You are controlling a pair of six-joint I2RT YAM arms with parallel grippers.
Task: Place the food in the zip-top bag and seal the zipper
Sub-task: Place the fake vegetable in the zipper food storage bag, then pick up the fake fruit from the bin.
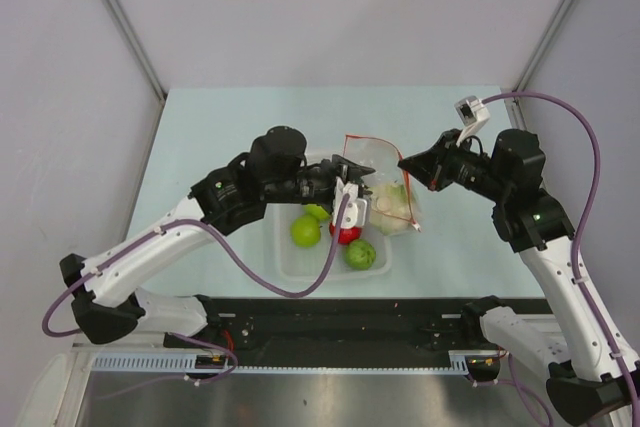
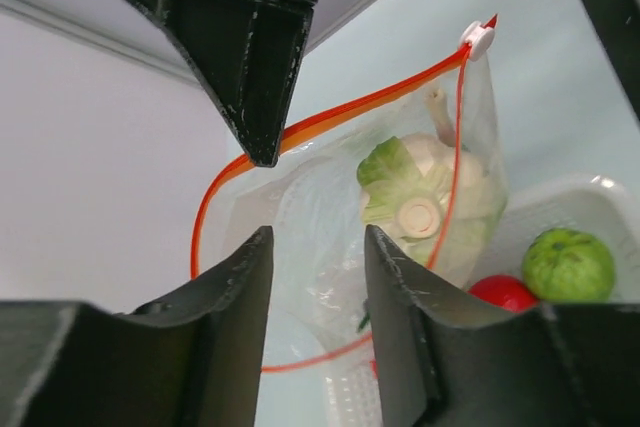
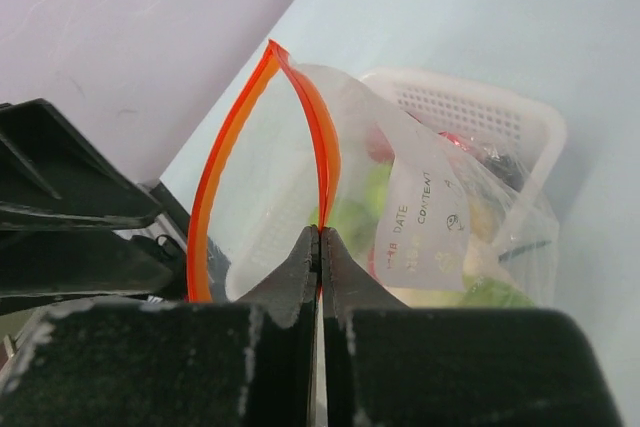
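Observation:
The clear zip-top bag point(image 1: 385, 172) stands with its mouth held open, its foot against the white basket point(image 1: 290, 265). A pale green cabbage point(image 2: 415, 187) lies inside it. My right gripper point(image 3: 320, 235) is shut on one lip of the red zipper point(image 3: 235, 137). My left gripper point(image 2: 318, 247) is open with nothing between its fingers, just in front of the bag's mouth point(image 1: 340, 179). In the basket lie three green fruits point(image 1: 305, 231) point(image 1: 360, 254) and a red fruit point(image 1: 346, 235).
The white zipper slider point(image 2: 480, 39) sits at the near end of the strip. The right gripper's black fingers point(image 2: 250, 67) hang close beside the left gripper. Grey walls enclose the pale blue table point(image 1: 220, 127) on three sides.

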